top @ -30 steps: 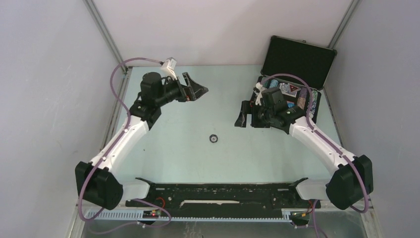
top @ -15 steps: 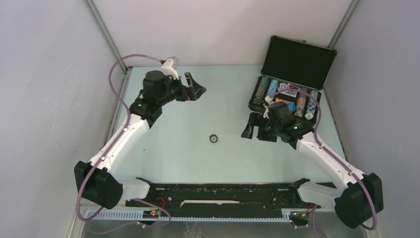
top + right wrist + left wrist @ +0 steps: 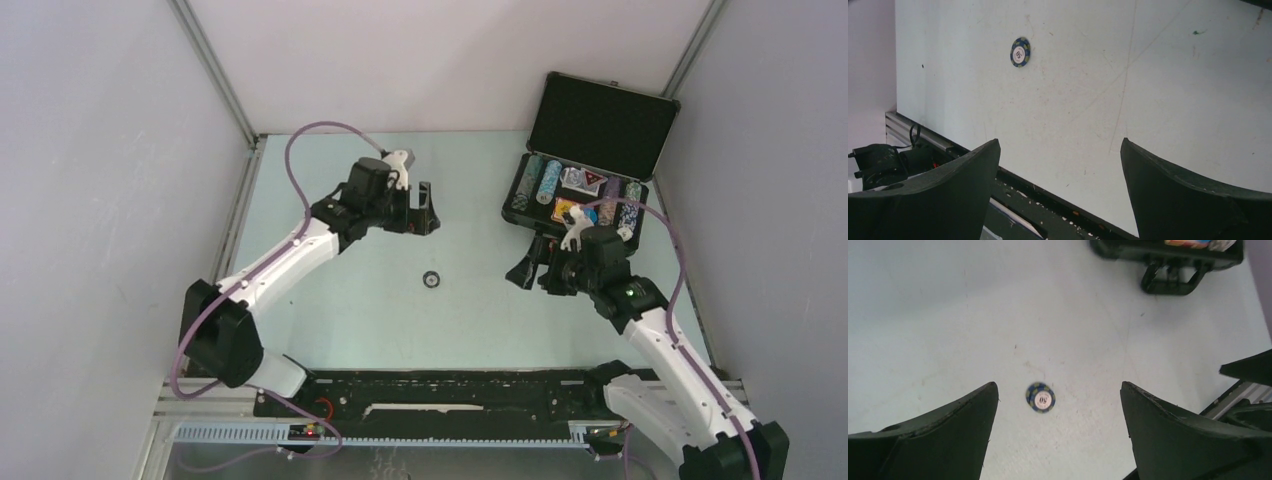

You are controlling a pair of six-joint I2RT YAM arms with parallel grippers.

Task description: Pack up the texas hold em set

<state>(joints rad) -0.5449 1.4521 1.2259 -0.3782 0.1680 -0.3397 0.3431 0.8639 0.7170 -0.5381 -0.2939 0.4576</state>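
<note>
The black silver-trimmed briefcase (image 3: 600,120) stands open at the back right, with rows of striped chips (image 3: 540,182), card decks and small tokens inside. One blue and yellow chip (image 3: 432,279) lies alone on the table's middle; it also shows in the left wrist view (image 3: 1040,397) and the right wrist view (image 3: 1020,51). My left gripper (image 3: 424,210) is open and empty, above and behind the chip. My right gripper (image 3: 533,270) is open and empty, to the right of the chip, in front of the case. The case's handle (image 3: 1172,279) shows in the left wrist view.
The black base bar (image 3: 450,385) of the arms runs along the near edge, also in the right wrist view (image 3: 1048,210). Grey walls close in the table on the left, back and right.
My left gripper has swung right and forward towards the table's middle, behind the lone chip. My right gripper has drawn back from beside the case towards the near side.
</note>
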